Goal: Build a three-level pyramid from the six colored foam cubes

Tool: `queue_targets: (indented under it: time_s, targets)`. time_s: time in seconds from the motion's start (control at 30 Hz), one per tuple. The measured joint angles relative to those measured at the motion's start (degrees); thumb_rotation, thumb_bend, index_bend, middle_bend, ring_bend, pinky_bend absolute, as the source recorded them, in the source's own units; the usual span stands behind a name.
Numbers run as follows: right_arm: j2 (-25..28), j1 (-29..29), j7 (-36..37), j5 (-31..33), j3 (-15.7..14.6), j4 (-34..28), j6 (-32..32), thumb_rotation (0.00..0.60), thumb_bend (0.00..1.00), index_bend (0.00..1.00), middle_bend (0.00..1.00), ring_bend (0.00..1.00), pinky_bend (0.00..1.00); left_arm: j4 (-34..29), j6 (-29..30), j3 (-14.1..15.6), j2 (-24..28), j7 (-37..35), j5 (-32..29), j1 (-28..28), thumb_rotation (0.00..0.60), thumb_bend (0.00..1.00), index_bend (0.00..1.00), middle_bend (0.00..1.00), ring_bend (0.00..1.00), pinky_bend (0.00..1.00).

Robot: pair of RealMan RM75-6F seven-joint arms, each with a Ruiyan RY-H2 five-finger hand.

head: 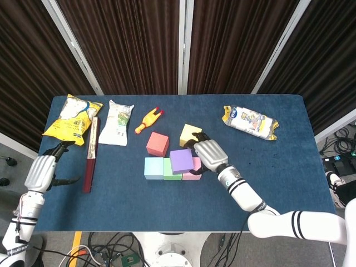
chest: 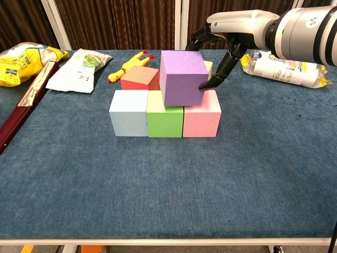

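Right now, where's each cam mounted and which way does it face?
Head view: high above the near edge, looking steeply down on the whole blue table; shows left hand at the left edge and right hand with its forearm by the cubes.
Chest view: above the near table edge, looking forward and down over the table toward the curtains; shows only the right hand and arm.
Shared: purple cube atop the green cube and pink cube, right hand touching it.
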Motion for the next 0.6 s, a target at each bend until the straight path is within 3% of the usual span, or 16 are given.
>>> queue_targets:
  time_s: [0.6]
  targets:
    - [0.5,0.1,-1.5,3.8,-0.3,-1.7,0.4,0.600,0.12,0.51,0.24,0.00,0.00,0.5,-0.3,0.0,-0.2,-0.5,0.2,-0.2,0.600,0.07,0.17,0.16,0.25,0.28]
